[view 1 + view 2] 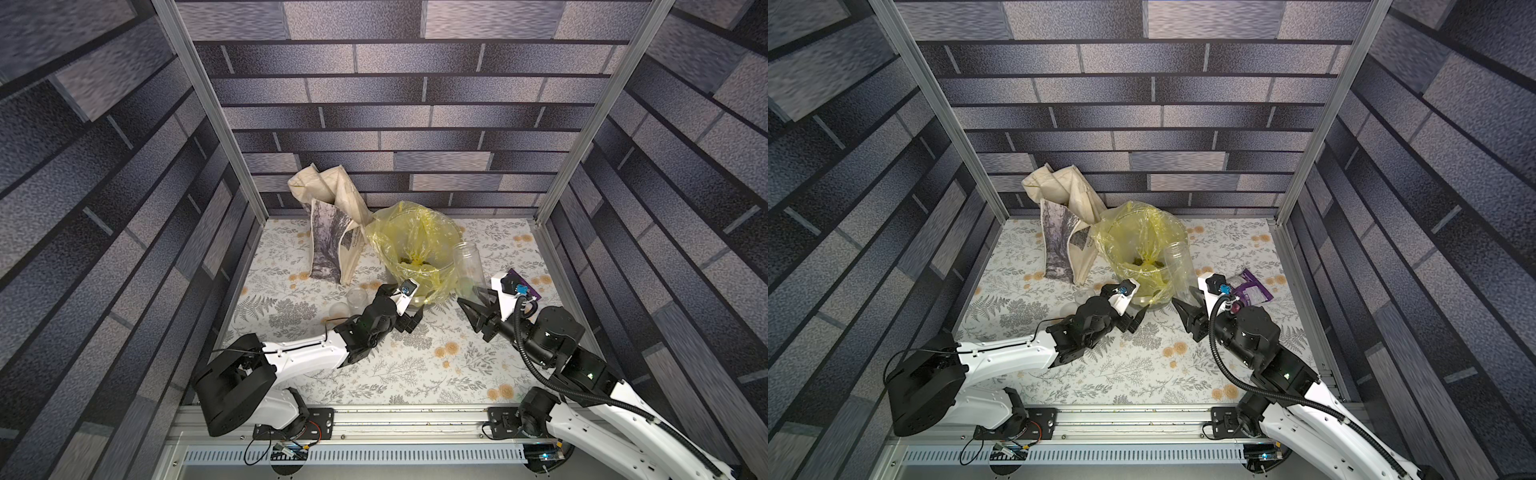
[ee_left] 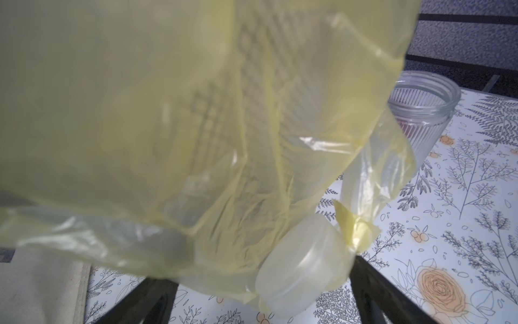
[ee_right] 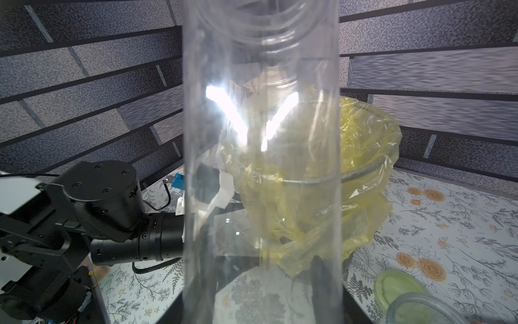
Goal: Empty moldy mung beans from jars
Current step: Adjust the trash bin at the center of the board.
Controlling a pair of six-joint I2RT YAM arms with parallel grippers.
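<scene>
Cream cloth tote (image 1: 328,232) stands at the far left of the floral table (image 1: 395,374), clear of the work. Near it, two small clear round pieces (image 1: 357,297) sit beside the left arm; whether each is a jar or a lid cannot be told. Next, the left gripper (image 1: 410,320) sits low against the bucket (image 1: 419,301) and its yellow bag (image 1: 415,232), fingers (image 2: 378,294) well apart. A whitish lid (image 2: 302,263) lies tilted between them, touching the bag, and does not appear clamped. The mung beans (image 1: 409,261) lie as a dark olive heap in the bottom of the bag. Further right, the right gripper (image 1: 478,297) is clamped on the base of a slim clear jar (image 1: 469,262), held upright just beside the bucket and apparently empty. An open ribbed jar (image 2: 420,117) and a pale green lid (image 3: 398,286) stand close by. Hazards from this state:

- The unclamped lid may roll away on its edge.
- Slack bag film may catch on a left finger, drag the liner and spill beans.
- The smooth jar, gripped low, may pivot or slip.
- Lowering it may strike the ribbed jar or green lid.
</scene>
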